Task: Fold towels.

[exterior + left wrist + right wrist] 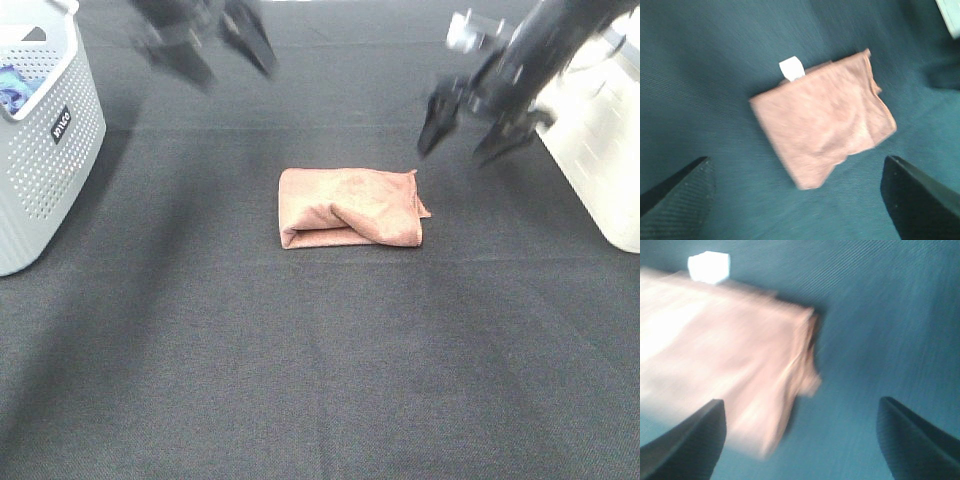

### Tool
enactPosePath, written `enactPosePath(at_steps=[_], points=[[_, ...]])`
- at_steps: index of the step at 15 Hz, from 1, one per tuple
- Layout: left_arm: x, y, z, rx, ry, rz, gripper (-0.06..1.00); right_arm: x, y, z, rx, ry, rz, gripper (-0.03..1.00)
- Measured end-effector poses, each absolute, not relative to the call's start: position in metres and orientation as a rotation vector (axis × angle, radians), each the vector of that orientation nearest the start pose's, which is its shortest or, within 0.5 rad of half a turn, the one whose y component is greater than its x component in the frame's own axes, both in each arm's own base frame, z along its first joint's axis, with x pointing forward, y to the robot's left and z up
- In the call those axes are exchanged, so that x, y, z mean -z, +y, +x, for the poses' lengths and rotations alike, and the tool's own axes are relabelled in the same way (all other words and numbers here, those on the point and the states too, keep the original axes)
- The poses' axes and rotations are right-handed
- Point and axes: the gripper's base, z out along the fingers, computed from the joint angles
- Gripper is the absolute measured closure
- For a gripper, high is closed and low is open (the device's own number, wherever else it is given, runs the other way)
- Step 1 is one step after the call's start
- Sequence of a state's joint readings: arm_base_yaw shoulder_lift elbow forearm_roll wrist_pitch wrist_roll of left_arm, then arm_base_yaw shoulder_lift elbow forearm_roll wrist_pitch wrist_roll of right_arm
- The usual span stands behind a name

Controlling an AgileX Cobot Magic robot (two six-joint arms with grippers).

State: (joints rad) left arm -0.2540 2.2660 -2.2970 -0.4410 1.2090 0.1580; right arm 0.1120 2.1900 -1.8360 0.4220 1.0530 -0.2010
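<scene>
We see the reddish-brown microfibre towel (pixel 350 207) lying folded into a thick rectangle on the dark cloth-covered table (pixel 300 380), near its middle, with its small white tag (pixel 791 68) poking out at one edge. Our left gripper (pixel 212 45) hangs above the table behind the towel, jaws spread and empty; our right gripper (pixel 472 130) hovers just off the towel's far right corner, fingers apart. A white perforated plastic basket (pixel 45 150) stands at the left edge, a white bin (pixel 605 140) at the right
</scene>
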Motion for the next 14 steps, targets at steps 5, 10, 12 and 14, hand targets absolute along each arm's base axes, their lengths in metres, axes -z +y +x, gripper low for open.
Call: enactPosePath(at_steps=[5,10,12,14], points=[[-0.392,-0.134,0.431,0.398,2.408,0.422,0.10,-0.283,0.103,0.417,-0.258,2.826,-0.350,0.19],[-0.427,-0.102,0.347,0.250,2.435,0.414,0.10,-0.350,0.111,0.349,-0.166,2.707,-0.388,0.19],[-0.417,-0.096,0.327,0.235,2.490,0.411,0.10,-0.355,0.109,0.331,-0.172,2.705,-0.392,0.19],[-0.389,-0.079,0.270,0.201,2.605,0.407,0.10,-0.359,0.097,0.287,-0.172,2.715,-0.399,0.19]])
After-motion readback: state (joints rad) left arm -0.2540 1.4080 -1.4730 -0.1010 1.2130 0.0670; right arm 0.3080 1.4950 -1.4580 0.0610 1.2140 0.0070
